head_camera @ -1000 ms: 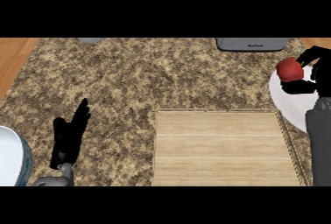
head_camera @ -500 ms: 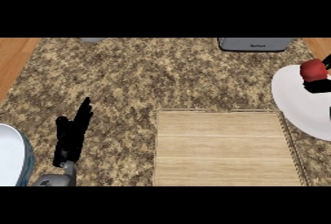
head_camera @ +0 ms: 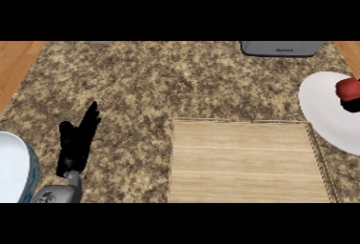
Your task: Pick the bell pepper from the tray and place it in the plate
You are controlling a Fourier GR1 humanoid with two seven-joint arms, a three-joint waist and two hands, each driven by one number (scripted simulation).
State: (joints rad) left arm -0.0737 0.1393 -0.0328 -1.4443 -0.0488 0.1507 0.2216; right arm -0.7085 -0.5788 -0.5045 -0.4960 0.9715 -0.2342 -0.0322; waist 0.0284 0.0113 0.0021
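The red bell pepper is over the right part of the white plate, at the view's right edge. Only a small black piece of my right hand shows, tucked against the pepper's underside; the rest is cut off by the edge. Its fingers look curled on the pepper. The wooden tray lies left of the plate with nothing on it. My left hand rests open at the lower left, fingers pointing up, far from the tray.
A white dish with a blue rim sits at the lower left edge beside my left forearm. A grey appliance stands at the top right. Speckled counter spreads between; a wooden strip borders its left side.
The pepper and my right hand have shifted right, further over the plate, and the right forearm has left the view. The left hand has stayed put.
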